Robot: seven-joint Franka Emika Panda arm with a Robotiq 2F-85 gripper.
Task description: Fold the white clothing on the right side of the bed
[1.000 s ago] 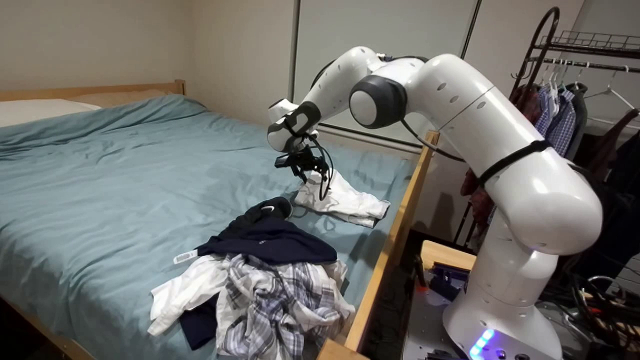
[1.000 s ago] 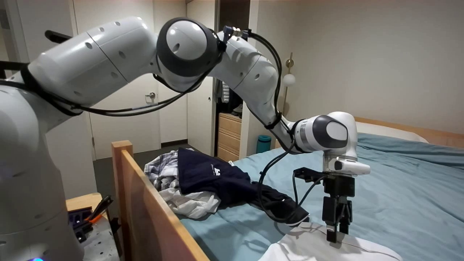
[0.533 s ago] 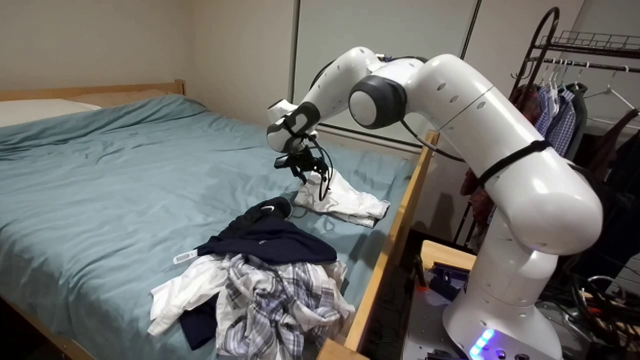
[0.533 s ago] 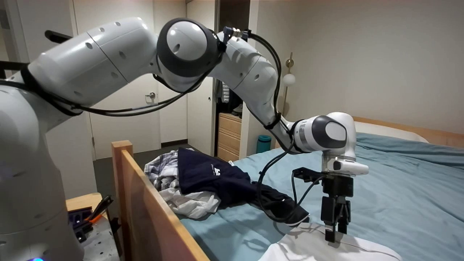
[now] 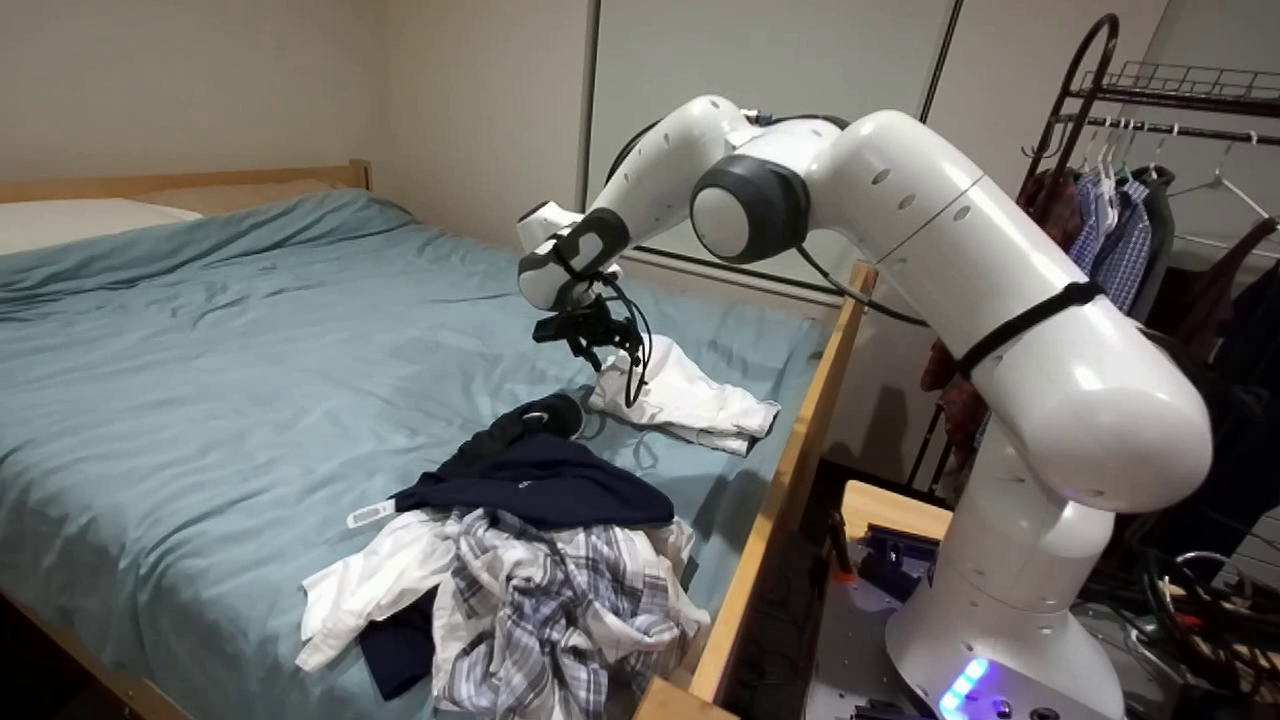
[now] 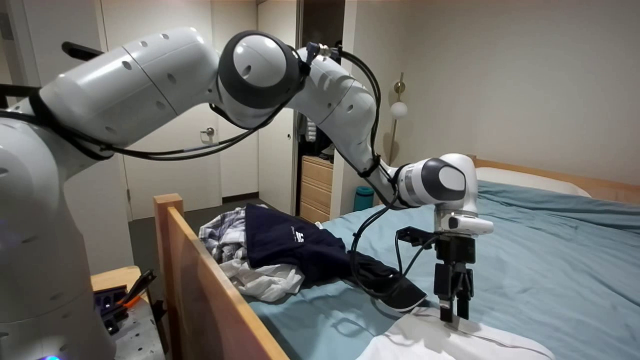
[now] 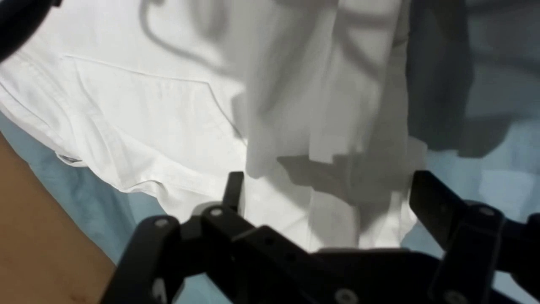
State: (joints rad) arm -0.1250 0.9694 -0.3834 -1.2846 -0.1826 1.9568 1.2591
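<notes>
The white clothing lies wrinkled on the teal sheet of the bed, near its wooden side rail. In an exterior view only its upper part shows. In the wrist view it fills much of the picture, with a pocket seam and layered edges. My gripper is open and empty, over the end of the clothing farther from the rail. One finger stands over the fabric, the other at its edge by the bare sheet. The gripper also shows in both exterior views. I cannot tell whether the fingertips touch the fabric.
A mixed clothes pile with a navy top and plaid shirt lies close by. A black cap lies between pile and white clothing. The wooden rail stands between bed and robot base. A cable loop hangs beside the gripper.
My gripper has shifted a little to the left in both exterior views, mostly in the last half second. It stays open. The white clothing has not visibly moved.
</notes>
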